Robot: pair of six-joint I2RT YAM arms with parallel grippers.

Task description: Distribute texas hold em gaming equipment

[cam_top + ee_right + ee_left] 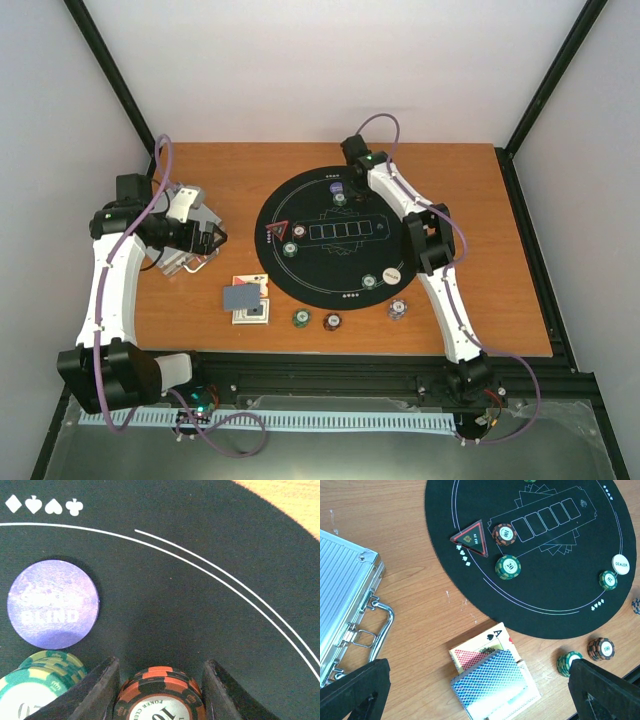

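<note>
On the wooden surface [480,300], a round black mat [320,270] fills the centre and a silver case [345,580] lies at left, the left fingers [355,690] spread wide and empty high over the case, the right fingers [100,690] pinching a red chip stack [160,695] at the mat's top edge.

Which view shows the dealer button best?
Left wrist: the dealer button lies near the edge of the mat, large enough to read DEALER on it. Top external shows it only as a small white disc, with the lettering unreadable. Right wrist does not show it.
</note>
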